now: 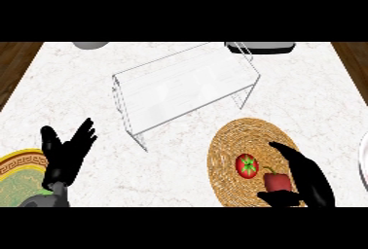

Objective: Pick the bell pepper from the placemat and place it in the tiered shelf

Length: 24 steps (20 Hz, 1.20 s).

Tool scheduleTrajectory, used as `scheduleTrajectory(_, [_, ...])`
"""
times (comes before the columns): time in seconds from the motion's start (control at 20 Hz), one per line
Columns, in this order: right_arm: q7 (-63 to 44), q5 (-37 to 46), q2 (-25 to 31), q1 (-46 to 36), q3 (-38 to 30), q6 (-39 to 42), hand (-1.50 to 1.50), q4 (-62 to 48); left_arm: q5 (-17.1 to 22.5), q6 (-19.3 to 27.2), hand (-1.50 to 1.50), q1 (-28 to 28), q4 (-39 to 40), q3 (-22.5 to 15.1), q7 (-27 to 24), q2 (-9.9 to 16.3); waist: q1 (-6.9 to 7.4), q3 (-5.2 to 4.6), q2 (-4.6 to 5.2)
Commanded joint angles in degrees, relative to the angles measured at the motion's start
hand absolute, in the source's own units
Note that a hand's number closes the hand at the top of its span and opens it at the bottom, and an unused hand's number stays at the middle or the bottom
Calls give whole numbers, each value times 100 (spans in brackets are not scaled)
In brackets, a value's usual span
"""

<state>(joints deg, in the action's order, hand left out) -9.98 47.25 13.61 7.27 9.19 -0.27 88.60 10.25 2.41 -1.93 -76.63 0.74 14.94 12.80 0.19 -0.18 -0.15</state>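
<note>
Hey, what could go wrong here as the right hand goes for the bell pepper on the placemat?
The tomato lies close beside the bell pepper on the woven placemat, so the right hand, closing round the pepper, might knock it away. The clear tiered shelf has thin edges; the pepper could clip one on the way in.

Counter top (72, 92): pale marble-look stone, faint veining, smooth; dark wood grain shows at both side edges. Tiered shelf (187, 87): clear glass or acrylic, glossy, see-through; placemat (237, 141): coarse woven straw or wicker, tan, matt. Bell pepper (277, 182) and tomato (247, 165): smooth red skins with slight sheen; both hands, left (66, 153) and right (305, 177): matt black; plate (18, 177): patterned green-gold glaze.
</note>
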Motion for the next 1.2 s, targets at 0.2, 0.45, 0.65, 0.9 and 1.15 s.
scheduleTrajectory(0.2, [651,209,15,-222,324,257,150,-462,-64,-129,0,-217,247,168,98,1,-25,18,16])
scheduleTrajectory(0.45, [1287,177,58,298,332,-238,150,-259,-177,16,0,78,-449,46,373,-62,-22,20,7])
scheduleTrajectory(0.65, [73,959,-986,-560,2179,1054,150,52,-100,-164,0,-153,-94,42,201,-35,139,5,17])
scheduleTrajectory(0.9, [-943,342,-1343,-1475,3661,1332,150,21,-123,18,0,-245,-116,21,336,-188,157,19,20])
scheduleTrajectory(1.15, [-1882,-28,-1356,-1632,4215,889,150,1623,18,-77,0,-171,-223,210,468,-31,27,18,-11])
